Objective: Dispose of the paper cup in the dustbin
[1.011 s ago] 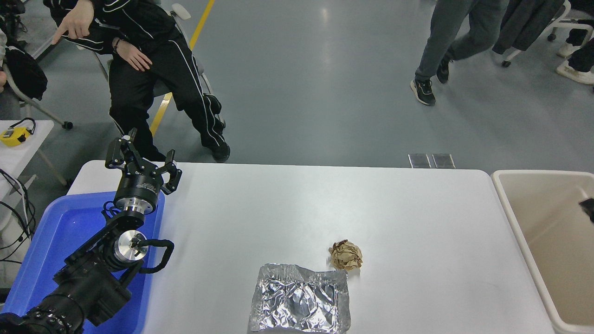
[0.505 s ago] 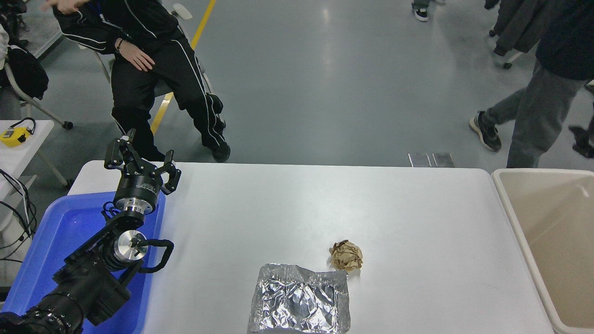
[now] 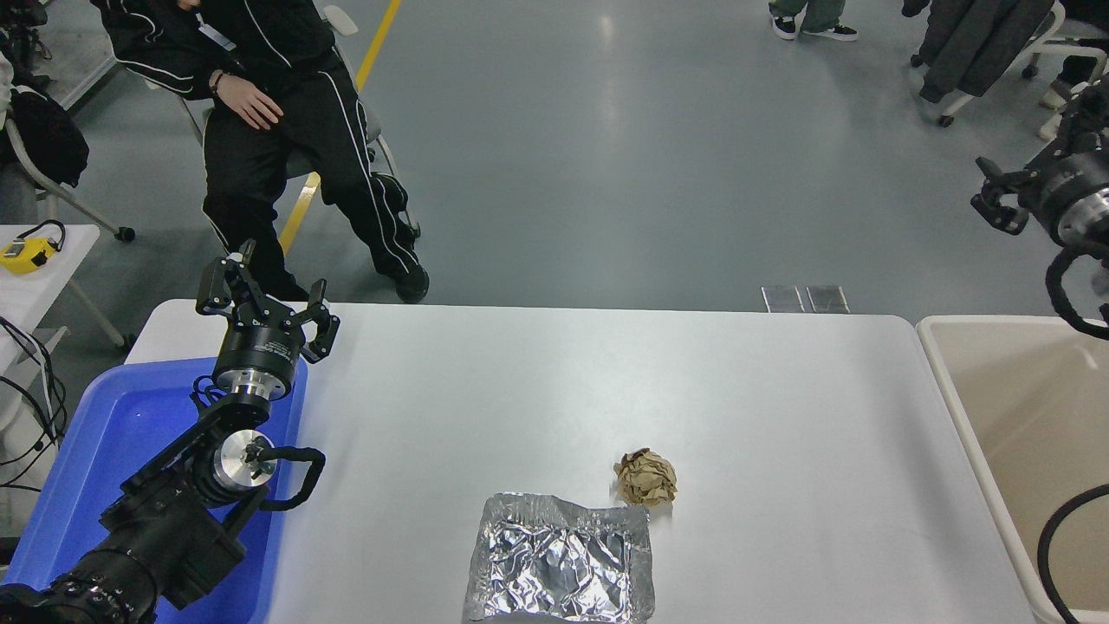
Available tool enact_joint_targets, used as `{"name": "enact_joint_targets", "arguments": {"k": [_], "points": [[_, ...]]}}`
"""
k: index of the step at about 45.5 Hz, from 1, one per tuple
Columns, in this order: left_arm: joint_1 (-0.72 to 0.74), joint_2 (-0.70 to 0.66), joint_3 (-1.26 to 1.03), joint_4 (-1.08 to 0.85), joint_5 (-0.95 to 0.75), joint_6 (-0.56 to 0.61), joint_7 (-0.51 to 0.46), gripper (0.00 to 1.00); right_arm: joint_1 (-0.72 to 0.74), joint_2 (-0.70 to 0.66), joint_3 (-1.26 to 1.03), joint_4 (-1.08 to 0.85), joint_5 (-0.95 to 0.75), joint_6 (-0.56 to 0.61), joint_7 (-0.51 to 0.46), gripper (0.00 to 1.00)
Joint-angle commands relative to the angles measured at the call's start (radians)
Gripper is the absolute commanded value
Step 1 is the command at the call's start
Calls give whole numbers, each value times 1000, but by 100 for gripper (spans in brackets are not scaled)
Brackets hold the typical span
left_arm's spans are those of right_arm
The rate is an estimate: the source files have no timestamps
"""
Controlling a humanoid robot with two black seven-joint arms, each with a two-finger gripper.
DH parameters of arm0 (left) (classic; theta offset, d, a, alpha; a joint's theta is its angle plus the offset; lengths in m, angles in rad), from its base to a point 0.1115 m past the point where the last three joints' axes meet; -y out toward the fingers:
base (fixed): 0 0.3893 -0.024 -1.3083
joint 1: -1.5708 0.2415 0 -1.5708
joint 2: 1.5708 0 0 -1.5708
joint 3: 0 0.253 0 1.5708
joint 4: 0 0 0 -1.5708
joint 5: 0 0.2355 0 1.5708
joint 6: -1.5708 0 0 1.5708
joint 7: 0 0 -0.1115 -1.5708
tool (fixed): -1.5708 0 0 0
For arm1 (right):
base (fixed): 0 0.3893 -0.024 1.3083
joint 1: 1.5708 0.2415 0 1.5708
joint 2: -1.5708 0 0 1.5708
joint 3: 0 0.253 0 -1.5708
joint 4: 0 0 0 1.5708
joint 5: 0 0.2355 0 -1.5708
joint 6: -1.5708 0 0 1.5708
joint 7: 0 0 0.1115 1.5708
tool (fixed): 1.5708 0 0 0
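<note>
Since half a second ago my right gripper (image 3: 996, 204) has come into the upper right of the frame, raised above the far end of the dustbin (image 3: 940, 364); a second ago only a dark tip showed over the bin's interior.

Head view: my right gripper's fingers are partly cut off by the frame edge — I cannot tell whether they are spread or closed, and nothing is seen held in them. My left gripper (image 3: 264, 299) is parked at the lower left over the blue bin (image 3: 104, 433), fingers spread, holding nothing.

Paper cup: not visible anywhere on the table (image 3: 606, 390) or in the visible part of the dustbin, so its heading and long axis cannot be reported. My judgement is that it has gone into the bin, below or beyond what the frame shows — unconfirmed.

Crumpled brown paper ball (image 3: 645, 477) and foil sheet (image 3: 559, 568) lie at the lower centre, the ball just beside the foil's upper right corner.

Step in hand, as I judge it: withdrawal. Done well, I lift clear of the rim before swinging back, keeping the cable off the bin wall.
</note>
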Motion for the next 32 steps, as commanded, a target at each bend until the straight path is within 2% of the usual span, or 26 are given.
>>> {"name": "enact_joint_targets", "arguments": {"k": [1, 6, 12, 19, 32], "points": [[0, 0, 0, 0, 0, 0, 0, 100, -114, 67, 118, 112, 7, -27, 53, 99], [0, 0, 0, 0, 0, 0, 0, 100, -123, 69, 117, 141, -7, 3, 55, 99], [0, 0, 0, 0, 0, 0, 0, 100, -192, 70, 112, 149, -10, 126, 61, 99], [0, 0, 0, 0, 0, 0, 0, 100, -232, 69, 100, 134, -30, 167, 116, 99], [0, 0, 0, 0, 0, 0, 0, 100, -264, 70, 98, 103, -78, 175, 150, 99]]}}
